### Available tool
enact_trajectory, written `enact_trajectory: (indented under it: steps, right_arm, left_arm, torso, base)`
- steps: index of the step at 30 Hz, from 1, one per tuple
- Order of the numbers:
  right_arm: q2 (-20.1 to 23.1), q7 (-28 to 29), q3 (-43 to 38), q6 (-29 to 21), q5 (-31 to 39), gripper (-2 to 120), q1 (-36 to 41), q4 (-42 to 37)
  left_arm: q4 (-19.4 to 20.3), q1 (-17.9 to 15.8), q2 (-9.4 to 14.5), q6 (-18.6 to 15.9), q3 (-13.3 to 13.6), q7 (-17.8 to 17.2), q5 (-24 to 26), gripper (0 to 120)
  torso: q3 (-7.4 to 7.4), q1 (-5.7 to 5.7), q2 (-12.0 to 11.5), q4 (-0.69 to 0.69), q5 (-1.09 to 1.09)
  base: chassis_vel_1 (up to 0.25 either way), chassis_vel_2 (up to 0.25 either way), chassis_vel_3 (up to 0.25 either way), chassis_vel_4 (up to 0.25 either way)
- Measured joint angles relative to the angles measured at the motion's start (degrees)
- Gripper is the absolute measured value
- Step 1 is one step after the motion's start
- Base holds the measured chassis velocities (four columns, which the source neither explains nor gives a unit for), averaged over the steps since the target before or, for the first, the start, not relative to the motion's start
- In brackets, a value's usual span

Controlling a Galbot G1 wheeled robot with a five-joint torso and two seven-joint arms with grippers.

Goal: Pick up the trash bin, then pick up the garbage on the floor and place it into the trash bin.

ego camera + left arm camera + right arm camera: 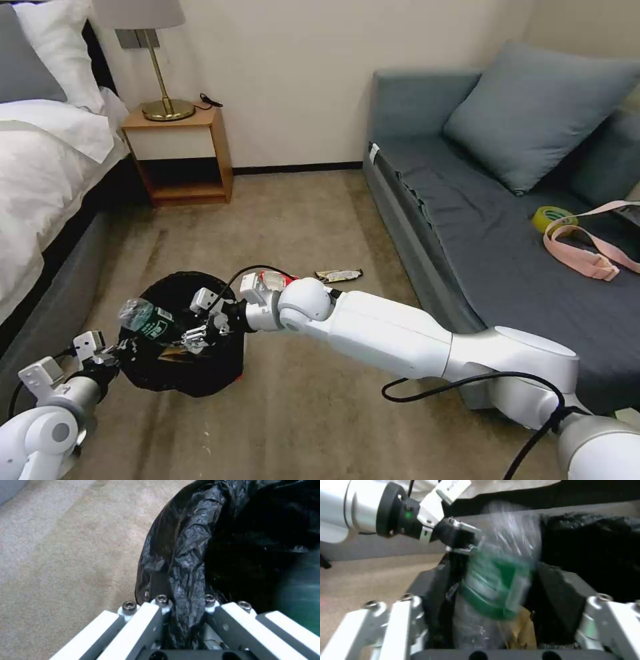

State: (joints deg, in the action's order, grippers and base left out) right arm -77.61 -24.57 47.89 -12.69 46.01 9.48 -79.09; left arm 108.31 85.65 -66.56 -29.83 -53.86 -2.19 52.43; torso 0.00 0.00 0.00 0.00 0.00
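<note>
Down by the bed, the left gripper (186, 610) pinches the bag-lined rim of the trash bin (180, 373), fingers closed on the black plastic. Over its mouth, the right gripper (200, 320) has its fingers spread wide around the bottle (496, 580) (blurred, green label showing), crumpled brown paper (520, 632) beneath it.

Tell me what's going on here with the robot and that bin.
The left gripper is clamped on the rim of the trash bin. The right gripper is over the bin's mouth, fingers spread, with the clear bottle between them, above crumpled brown paper. A dark-gold wrapper lies on the carpet.
</note>
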Motion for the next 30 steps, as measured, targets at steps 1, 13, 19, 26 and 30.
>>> enact_trajectory:
  steps: [1,13,19,26,30]
  right_arm:
    - [0.13,0.06,-0.22,-0.03,-0.22,76,0.14,-0.14]
    - [5.03,8.65,-10.26,0.99,-8.75,100,2.66,-8.18]
    - [11.84,29.12,-15.51,0.91,-11.77,100,6.77,-15.16]
    - [21.28,45.26,-26.27,0.76,-14.47,100,19.64,-24.3]
    - [24.83,48.42,-34.09,0.71,-14.38,100,26.36,-28.59]
  left_arm:
    - [-0.03,-0.01,0.01,-0.01,0.0,-0.05,0.08,2]
    - [-1.7,-0.57,0.54,0.38,-0.31,-0.11,0.31,2]
    - [-2.7,-1.31,0.58,0.61,-0.26,0.01,0.36,2]
    - [-3.25,-1.89,0.63,0.62,0.63,-0.12,-0.31,2]
    - [-3.17,-2.63,0.82,0.5,1.08,-1.02,-0.51,2]
  torso:
    - [0.0,0.0,0.0,0.0,0.0]
    - [0.0,0.0,0.01,0.02,0.01]
    - [0.0,0.0,0.01,0.0,0.01]
    - [0.0,0.0,0.0,-0.02,0.03]
    - [0.0,0.0,0.0,0.01,0.03]
  base:
    - [0.0,0.0,0.0,0.0]
    - [0.0,0.0,0.0,0.0]
    - [0.0,0.0,0.0,0.0]
    - [0.0,0.0,0.0,0.0]
    - [0.0,0.0,0.0,0.0]
